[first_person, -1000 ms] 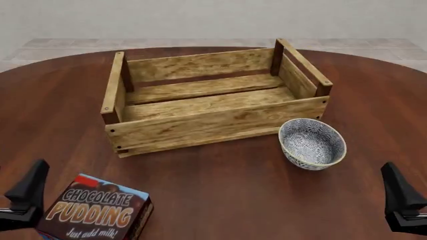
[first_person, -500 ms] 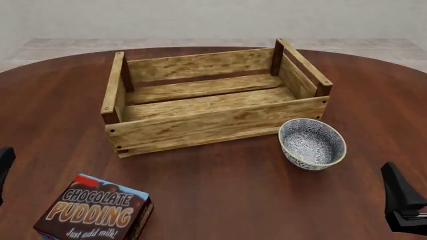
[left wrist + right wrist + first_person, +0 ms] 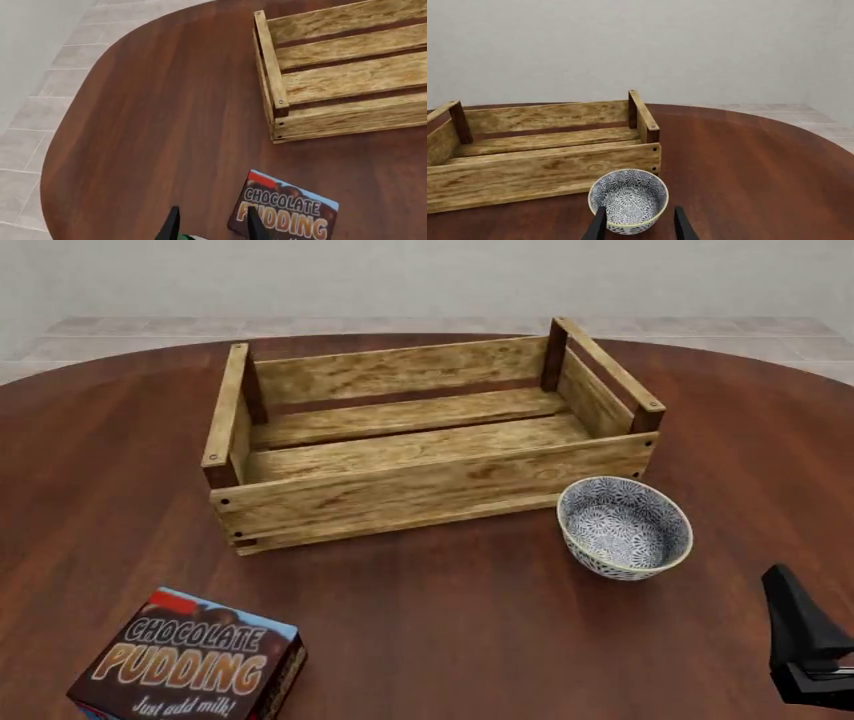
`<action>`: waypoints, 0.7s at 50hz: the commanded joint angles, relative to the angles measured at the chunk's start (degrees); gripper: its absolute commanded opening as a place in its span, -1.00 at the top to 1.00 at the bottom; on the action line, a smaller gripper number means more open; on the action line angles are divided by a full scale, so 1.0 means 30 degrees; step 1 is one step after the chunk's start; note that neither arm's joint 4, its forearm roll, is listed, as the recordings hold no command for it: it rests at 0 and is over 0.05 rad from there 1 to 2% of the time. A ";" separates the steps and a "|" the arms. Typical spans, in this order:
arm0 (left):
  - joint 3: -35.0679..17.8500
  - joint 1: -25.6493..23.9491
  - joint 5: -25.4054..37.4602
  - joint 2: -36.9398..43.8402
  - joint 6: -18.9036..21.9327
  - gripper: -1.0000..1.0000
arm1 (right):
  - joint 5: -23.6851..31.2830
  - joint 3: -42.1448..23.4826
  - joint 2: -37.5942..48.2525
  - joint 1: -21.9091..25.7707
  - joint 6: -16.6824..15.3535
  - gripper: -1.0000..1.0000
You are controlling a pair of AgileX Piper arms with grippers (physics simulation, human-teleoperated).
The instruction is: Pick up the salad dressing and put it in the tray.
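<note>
Left gripper (image 3: 210,227) jaws spread, holding nothing; sliver of green and white, likely salad dressing (image 3: 190,237), between them beside pudding box (image 3: 285,212). Right gripper (image 3: 637,227) jaws spread, empty, short of bowl (image 3: 628,200). Front view: tray (image 3: 427,490) on desk (image 3: 467,630), no bottle visible.

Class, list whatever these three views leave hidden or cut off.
Bottle: only a green-white sliver at the left wrist frame edge; absent from front view.
Left claw: outside the front view.
Pudding box: cut by front view's lower edge.
Right claw: mostly cut off by front view's edge.
</note>
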 commanded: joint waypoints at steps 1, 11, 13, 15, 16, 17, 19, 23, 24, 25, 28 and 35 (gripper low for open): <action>-0.1392 0.1264 0.3026 0.1723 -0.0094 -1.00 | 0.0000 0.0000 0.0001 0.0005 -0.0002 -1.00; -0.2146 0.3110 0.4238 0.2513 0.1140 -1.00 | 0.0000 0.0000 -0.0001 -0.0002 0.0001 -1.00; -0.2321 0.3405 0.4280 0.2930 0.1081 -1.00 | 0.0000 0.0000 0.0001 0.0005 -0.0002 -1.00; -0.2411 0.3831 0.4277 0.3364 0.0896 -1.00 | 0.0000 0.0000 0.0000 0.0000 -0.0001 -1.00; -0.2078 0.4040 0.4273 0.3471 0.1034 -1.00 | 0.0000 0.0000 0.0000 0.0000 -0.0001 -1.00; -0.2146 0.4004 0.4270 0.3431 0.0935 -1.00 | 0.0000 0.0000 -0.0002 0.0001 -0.0003 -1.00; -0.2174 0.4155 0.4257 0.3470 0.1071 -1.00 | 0.0000 0.0000 -0.0001 0.0000 -0.0003 -1.00; -0.1971 0.4910 0.3973 0.3721 0.1488 -1.00 | 0.0000 0.0000 0.0001 -0.0002 -0.0001 -1.00; -0.1857 0.4950 0.3897 0.3725 0.1530 -1.00 | 0.0000 0.0000 -0.0002 0.0001 -0.0003 -1.00; -0.1781 0.5025 0.3836 0.3808 0.1445 -1.00 | 0.0000 0.0000 -0.0004 -0.0001 0.0003 -1.00; -0.1336 0.5569 0.3555 0.3952 0.1836 -1.00 | 0.0001 0.0000 0.0003 -0.0002 0.0001 -1.00; -0.0498 0.6403 0.2876 0.4313 0.2203 -1.00 | 0.0000 0.0000 0.0000 0.0000 -0.0001 -1.00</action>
